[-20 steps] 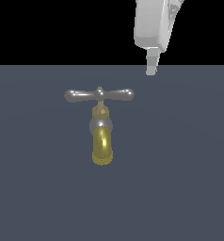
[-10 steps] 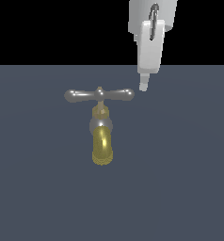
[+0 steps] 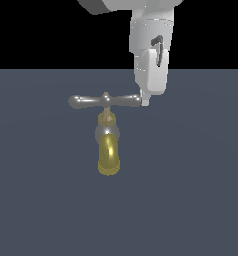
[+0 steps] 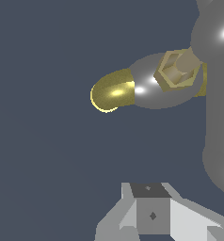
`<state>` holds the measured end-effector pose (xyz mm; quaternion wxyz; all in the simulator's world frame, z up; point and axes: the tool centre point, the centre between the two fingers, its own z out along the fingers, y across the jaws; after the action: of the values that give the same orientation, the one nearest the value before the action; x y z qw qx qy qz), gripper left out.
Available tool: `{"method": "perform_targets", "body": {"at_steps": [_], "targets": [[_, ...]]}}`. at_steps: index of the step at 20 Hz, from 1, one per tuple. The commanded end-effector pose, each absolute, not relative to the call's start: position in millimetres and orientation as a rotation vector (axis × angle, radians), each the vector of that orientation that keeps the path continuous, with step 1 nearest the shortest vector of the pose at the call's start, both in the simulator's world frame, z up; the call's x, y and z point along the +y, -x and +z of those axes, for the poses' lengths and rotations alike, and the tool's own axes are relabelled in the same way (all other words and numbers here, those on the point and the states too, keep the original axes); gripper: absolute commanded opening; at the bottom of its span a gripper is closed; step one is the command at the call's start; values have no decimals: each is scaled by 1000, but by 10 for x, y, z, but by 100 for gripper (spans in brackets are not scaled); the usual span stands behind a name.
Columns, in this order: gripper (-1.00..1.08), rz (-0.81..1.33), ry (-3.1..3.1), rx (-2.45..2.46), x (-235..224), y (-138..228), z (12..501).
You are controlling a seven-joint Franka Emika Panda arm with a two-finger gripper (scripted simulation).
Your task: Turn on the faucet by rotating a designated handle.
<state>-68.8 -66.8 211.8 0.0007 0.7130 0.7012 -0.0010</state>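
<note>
The gripper (image 3: pixel 145 101) has come down over the last second and slid toward the exterior view's left, so its tip now sits at the bulb ending the handle (image 3: pixel 105 101) on that view's right, seemingly touching it. Whether the jaws stand wide or narrow I cannot tell; nothing is between them. The crossbar looks unturned, level atop the faucet (image 3: pixel 108 145), whose gold spout (image 4: pixel 113 91) points toward the camera on the dark floor (image 3: pixel 191 200). Contact looks ready; a sideways push should start the turn.

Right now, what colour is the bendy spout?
Shiny yellow-gold spout; the exterior view shows it best.
</note>
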Motion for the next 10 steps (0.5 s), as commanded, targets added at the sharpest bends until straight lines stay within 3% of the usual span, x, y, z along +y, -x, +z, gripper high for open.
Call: {"method": "perform_targets", "body": {"at_steps": [1,10], "targets": [[-100,-2,-2203,2237,-643,647,2066],[-100,0,-2146,2294,-595,584,1982]]}}
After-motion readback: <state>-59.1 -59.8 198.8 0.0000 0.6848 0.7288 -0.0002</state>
